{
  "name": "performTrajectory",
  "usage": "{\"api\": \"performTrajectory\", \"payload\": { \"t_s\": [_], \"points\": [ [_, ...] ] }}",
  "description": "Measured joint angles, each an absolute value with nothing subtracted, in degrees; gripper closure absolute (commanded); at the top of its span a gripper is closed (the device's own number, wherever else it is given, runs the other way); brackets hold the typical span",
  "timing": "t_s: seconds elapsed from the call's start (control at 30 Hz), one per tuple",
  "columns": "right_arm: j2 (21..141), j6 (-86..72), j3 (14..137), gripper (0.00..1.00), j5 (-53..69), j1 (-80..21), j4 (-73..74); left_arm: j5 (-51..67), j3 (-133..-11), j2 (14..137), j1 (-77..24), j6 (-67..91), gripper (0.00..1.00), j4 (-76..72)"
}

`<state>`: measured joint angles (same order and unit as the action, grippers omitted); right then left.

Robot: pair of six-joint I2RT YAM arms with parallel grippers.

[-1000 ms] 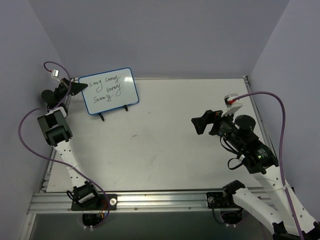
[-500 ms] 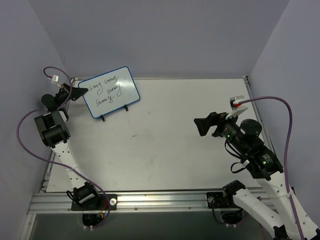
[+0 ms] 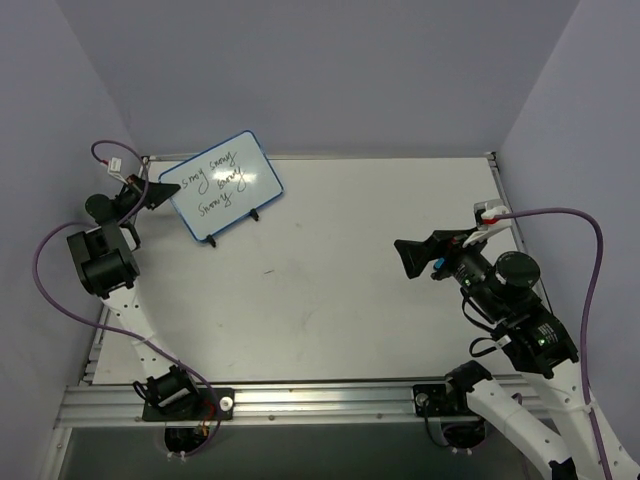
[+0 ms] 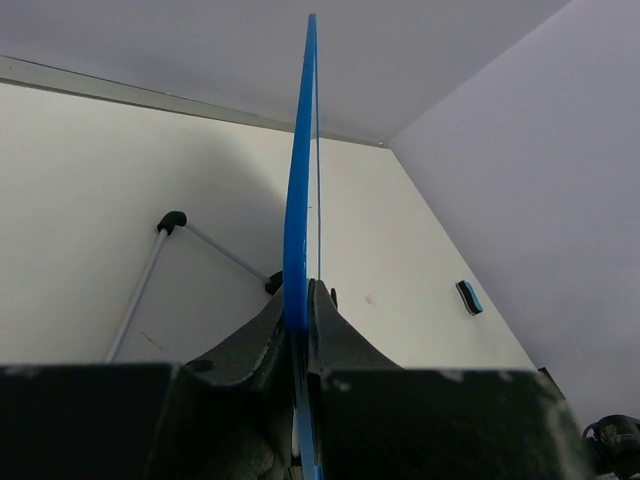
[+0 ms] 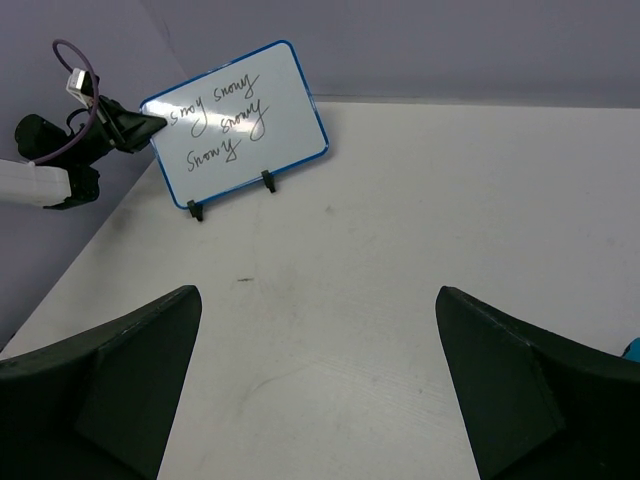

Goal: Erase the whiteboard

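Observation:
The whiteboard [image 3: 227,185], blue-framed with black handwriting and two black feet, is at the table's far left, turned at an angle. My left gripper [image 3: 160,188] is shut on its left edge. In the left wrist view the board [image 4: 298,220] is edge-on between the closed fingers of the left gripper [image 4: 297,312]. My right gripper [image 3: 412,258] is open and empty, above the table at the right and far from the board. The right wrist view shows the right gripper [image 5: 318,335] with its jaws wide apart, the board [image 5: 240,125] at the far left, and the left gripper [image 5: 140,125] on the board's edge.
A small blue eraser block [image 4: 469,297] lies on the table to the right; a sliver of it shows at the right edge of the right wrist view [image 5: 632,347]. Purple walls close in the table on three sides. A metal rail [image 3: 300,398] runs along the near edge.
The left gripper has turned the whiteboard anticlockwise, so it is now more slanted. The right arm has hardly moved.

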<state>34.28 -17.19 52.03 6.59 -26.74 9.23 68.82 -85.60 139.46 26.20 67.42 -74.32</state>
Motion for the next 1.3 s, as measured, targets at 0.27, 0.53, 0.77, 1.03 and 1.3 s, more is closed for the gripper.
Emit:
{"api": "performTrajectory", "payload": {
  "t_s": [0.27,0.53,0.77,1.03,1.3],
  "points": [
    [34.04,-16.67,51.51,0.00,6.42,-26.79,9.19,67.88,-78.81,135.50,23.14,64.05,0.98,-74.50],
    [33.01,-16.56,50.22,0.00,6.42,-27.09,9.19,68.01,-74.41,132.25,23.20,62.00,0.98,-74.43],
    [33.08,-16.43,49.78,0.00,6.20,-27.18,8.75,69.89,-69.93,129.27,27.05,60.99,0.98,-74.32],
    [37.95,-18.20,49.10,0.00,2.48,-27.46,7.86,70.00,-65.91,126.10,28.58,57.78,0.98,-74.00],
    [60.71,-24.71,53.60,0.00,-13.96,-24.86,9.52,68.49,-63.53,124.70,28.51,55.81,0.98,-73.97]
  ]
}}
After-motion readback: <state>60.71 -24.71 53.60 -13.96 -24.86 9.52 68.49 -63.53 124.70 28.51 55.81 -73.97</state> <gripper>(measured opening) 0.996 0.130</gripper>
